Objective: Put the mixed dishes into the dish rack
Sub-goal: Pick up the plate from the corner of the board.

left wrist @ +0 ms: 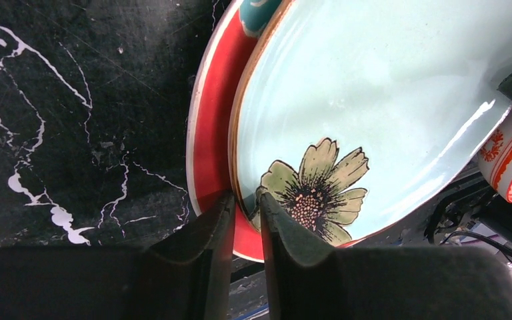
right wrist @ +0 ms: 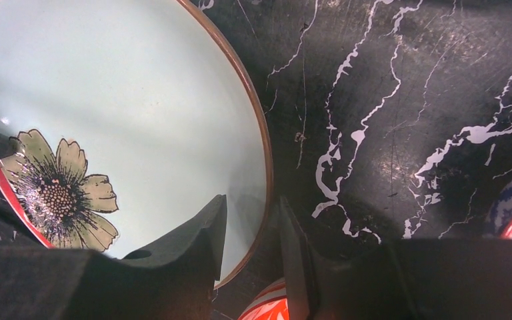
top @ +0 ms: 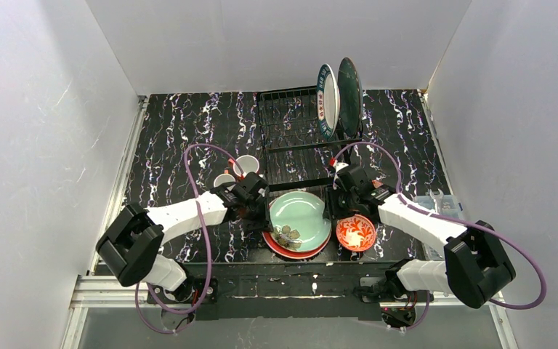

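Overhead view of a black marbled table. The rack [top: 290, 131] stands at 12 o'clock, two plates [top: 349, 94] upright in its slots. At 6 o'clock a green plate [top: 301, 214] lies on a red plate [top: 298, 254]. The left gripper [left wrist: 247, 213] straddles the green rim at 9 o'clock, jaws nearly together; whether they pinch it cannot be told. The right gripper [right wrist: 253, 220] straddles the rim at 3 o'clock, jaws apart. A red bowl [top: 356, 233] sits at 4 o'clock, two mugs [top: 247, 163] at 10.
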Robot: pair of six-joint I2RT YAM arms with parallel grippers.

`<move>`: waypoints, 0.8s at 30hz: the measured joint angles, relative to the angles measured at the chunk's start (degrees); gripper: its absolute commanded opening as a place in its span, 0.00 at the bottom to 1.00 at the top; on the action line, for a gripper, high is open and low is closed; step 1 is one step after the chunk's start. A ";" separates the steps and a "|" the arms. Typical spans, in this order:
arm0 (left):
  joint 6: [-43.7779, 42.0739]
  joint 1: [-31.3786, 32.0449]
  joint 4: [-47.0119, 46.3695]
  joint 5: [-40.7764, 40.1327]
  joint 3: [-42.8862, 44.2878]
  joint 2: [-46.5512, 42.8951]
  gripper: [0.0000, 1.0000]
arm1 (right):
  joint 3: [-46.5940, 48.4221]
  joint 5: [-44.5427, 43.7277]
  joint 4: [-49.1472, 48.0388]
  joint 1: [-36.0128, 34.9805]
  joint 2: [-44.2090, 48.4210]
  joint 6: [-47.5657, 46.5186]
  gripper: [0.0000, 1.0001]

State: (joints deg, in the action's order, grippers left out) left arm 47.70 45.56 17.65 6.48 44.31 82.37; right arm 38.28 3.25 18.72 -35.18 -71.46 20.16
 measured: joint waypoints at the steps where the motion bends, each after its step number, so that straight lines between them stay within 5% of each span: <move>1: 0.00 0.00 -0.15 0.07 0.04 0.33 0.16 | -0.26 0.09 -0.44 0.04 -0.07 0.00 0.43; 10: 0.11 -0.07 -1.90 0.46 1.18 2.84 0.00 | -1.44 0.92 -2.19 0.52 -0.26 0.07 0.42; 24: 0.13 -0.28 -4.26 1.40 2.23 5.25 0.00 | -3.32 1.40 -2.19 1.90 2.95 0.81 0.40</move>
State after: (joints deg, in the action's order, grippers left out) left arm 47.83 45.28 13.39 7.88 46.54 87.61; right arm 34.96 4.64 16.53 -33.28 -68.51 20.97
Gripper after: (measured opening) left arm 0.119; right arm 0.403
